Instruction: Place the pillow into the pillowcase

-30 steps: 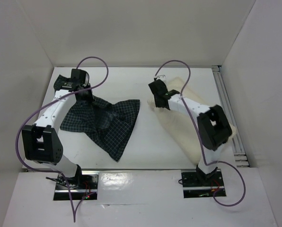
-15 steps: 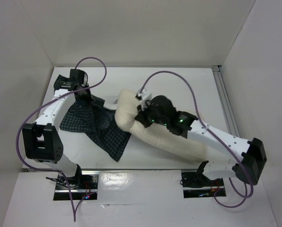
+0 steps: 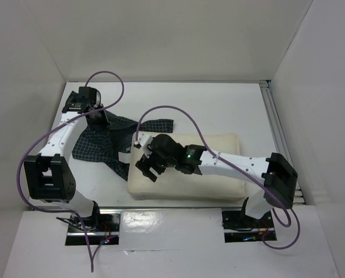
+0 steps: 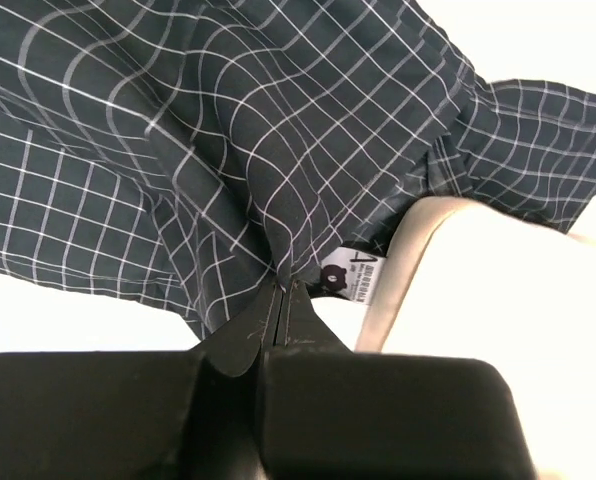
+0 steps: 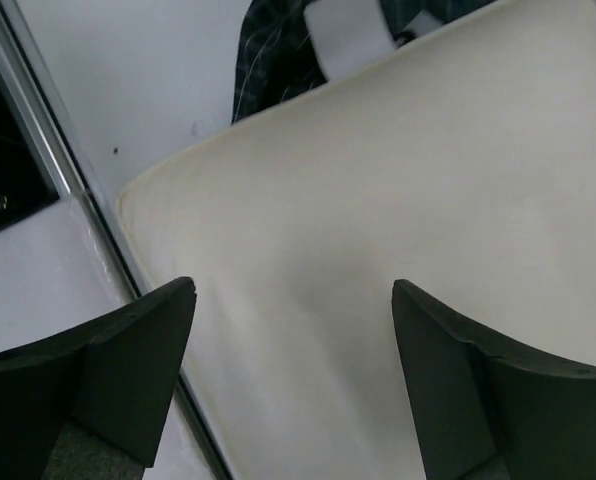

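Note:
The cream pillow (image 3: 184,188) lies flat along the table's near edge, its left end overlapping the crumpled dark checked pillowcase (image 3: 94,145). My left gripper (image 3: 99,117) is shut on a fold of the pillowcase (image 4: 228,150); in the left wrist view its tips (image 4: 283,288) pinch the cloth beside a white label (image 4: 363,277), with the pillow (image 4: 498,300) to the right. My right gripper (image 3: 146,168) hovers open over the pillow's left end. In the right wrist view its fingers (image 5: 148,330) stand wide apart above the pillow (image 5: 378,200), nothing between them, with the pillowcase (image 5: 268,40) beyond.
An aluminium rail (image 3: 276,127) runs along the table's right side. White walls enclose the table at the back and both sides. A metal strip (image 5: 38,140) marks the table's near edge just beside the pillow's corner. Purple cables (image 3: 161,109) loop above both arms.
The right arm swept the pillow from the right side to the near middle, against the pillowcase, then opened and let it go. The left gripper kept its hold; the pillowcase stayed about where it was, now partly covered by the pillow.

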Controlling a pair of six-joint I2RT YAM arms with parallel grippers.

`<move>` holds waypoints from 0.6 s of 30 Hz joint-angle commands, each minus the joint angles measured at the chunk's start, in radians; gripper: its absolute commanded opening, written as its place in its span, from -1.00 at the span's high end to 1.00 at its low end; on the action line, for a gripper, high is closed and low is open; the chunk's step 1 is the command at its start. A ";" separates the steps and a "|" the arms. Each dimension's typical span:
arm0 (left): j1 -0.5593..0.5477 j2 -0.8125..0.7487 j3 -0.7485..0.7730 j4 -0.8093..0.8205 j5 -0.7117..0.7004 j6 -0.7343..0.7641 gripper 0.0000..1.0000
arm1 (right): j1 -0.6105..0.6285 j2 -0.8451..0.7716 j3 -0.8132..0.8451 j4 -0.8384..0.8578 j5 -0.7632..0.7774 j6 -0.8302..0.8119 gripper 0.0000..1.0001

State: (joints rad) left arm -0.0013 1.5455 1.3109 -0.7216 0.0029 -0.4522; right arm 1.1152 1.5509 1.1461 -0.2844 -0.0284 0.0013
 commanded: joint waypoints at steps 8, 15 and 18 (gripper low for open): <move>0.004 -0.071 -0.065 0.024 0.078 -0.011 1.00 | -0.132 0.165 0.360 -0.186 0.174 0.054 -1.00; 0.004 -0.084 -0.055 0.014 0.103 -0.002 1.00 | -0.210 0.402 0.552 -0.271 0.125 0.054 -1.00; 0.004 -0.108 -0.055 0.034 0.103 -0.002 1.00 | -0.244 0.411 0.503 -0.188 0.085 0.069 -0.98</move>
State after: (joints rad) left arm -0.0013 1.4967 1.2434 -0.7124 0.0830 -0.4515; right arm 0.8940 1.9793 1.6482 -0.4850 0.0937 0.0517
